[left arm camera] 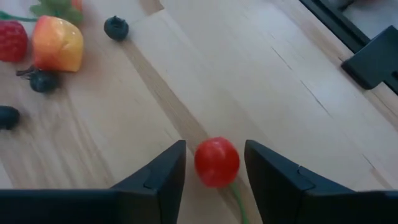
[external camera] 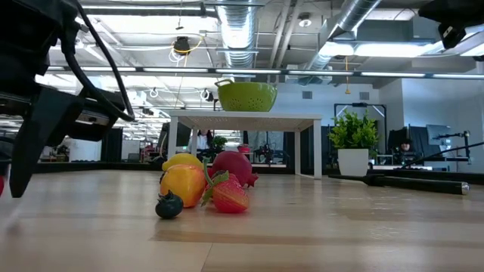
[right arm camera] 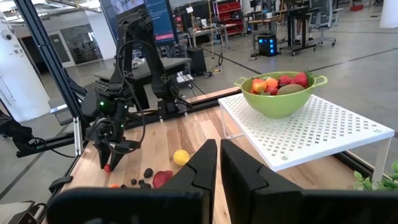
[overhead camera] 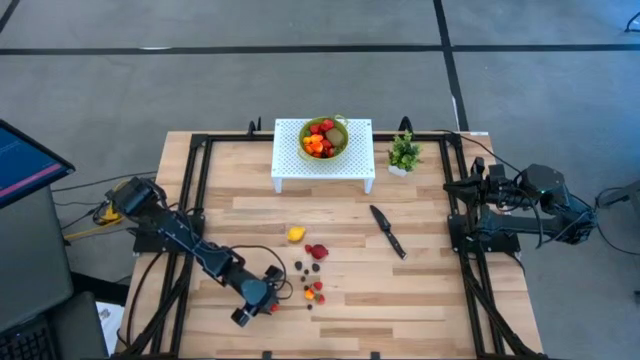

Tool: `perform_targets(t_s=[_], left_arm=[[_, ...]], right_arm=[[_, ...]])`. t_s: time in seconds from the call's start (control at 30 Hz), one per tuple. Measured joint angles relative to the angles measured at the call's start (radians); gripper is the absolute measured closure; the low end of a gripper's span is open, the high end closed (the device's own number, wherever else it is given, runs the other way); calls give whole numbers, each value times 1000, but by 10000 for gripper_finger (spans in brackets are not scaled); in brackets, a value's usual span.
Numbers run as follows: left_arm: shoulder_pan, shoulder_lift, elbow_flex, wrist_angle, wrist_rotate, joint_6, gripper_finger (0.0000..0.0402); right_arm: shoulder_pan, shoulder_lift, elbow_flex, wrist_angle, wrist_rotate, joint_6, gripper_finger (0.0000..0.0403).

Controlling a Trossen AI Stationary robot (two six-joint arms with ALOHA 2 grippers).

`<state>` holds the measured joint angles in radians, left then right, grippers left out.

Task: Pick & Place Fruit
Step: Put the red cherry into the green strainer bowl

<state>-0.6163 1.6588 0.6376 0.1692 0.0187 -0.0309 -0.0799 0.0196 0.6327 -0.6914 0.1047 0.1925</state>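
Observation:
A small red cherry [left arm camera: 216, 162] with a green stem lies on the wooden table near its front left. My left gripper [left arm camera: 214, 147] [overhead camera: 264, 300] slants down over it, open. One finger stands on each side of the cherry, and a narrow gap shows on both sides. More loose fruit lies just beyond: an orange-yellow piece [left arm camera: 57, 42], a red berry [left arm camera: 12, 40] and dark berries [left arm camera: 116, 28]. A yellow fruit [overhead camera: 296, 234] and a red one [overhead camera: 317, 251] lie mid-table. My right gripper [right arm camera: 217, 163] waits shut, raised at the table's right edge.
A green colander [overhead camera: 323, 137] holding fruit stands on a white perforated stand [overhead camera: 362, 158] at the far middle. A small potted plant [overhead camera: 403, 153] is to its right. A black knife [overhead camera: 388, 231] lies right of centre. Black frame rails [overhead camera: 195, 190] run along the table's sides.

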Motion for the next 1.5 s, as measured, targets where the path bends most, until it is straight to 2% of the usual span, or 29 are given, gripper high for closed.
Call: perform_targets(t_s=[0.3, 0.57, 0.7, 0.8, 0.93, 1.13, 1.33, 1.5], left_arm=[[3, 0, -54, 108, 15, -27, 283], [19, 0, -67, 127, 15, -33, 288], [78, -47, -68, 125, 10, -27, 289], [158, -130, -68, 123, -26, -6, 289], [292, -293, -68, 131, -70, 139, 289], [547, -506, -67, 254, -98, 245, 288], [797, -554, -43, 378, -94, 237, 288], [933, -474, 64, 380, -54, 236, 286]], right_arm=[[0, 0, 0, 0, 0, 0, 386], [0, 0, 0, 0, 0, 0, 386], [0, 0, 0, 0, 0, 0, 386], [0, 0, 0, 0, 0, 0, 386], [0, 0, 0, 0, 0, 0, 386], [0, 0, 0, 0, 0, 0, 386], [0, 0, 0, 0, 0, 0, 386], [0, 0, 0, 0, 0, 0, 386]])
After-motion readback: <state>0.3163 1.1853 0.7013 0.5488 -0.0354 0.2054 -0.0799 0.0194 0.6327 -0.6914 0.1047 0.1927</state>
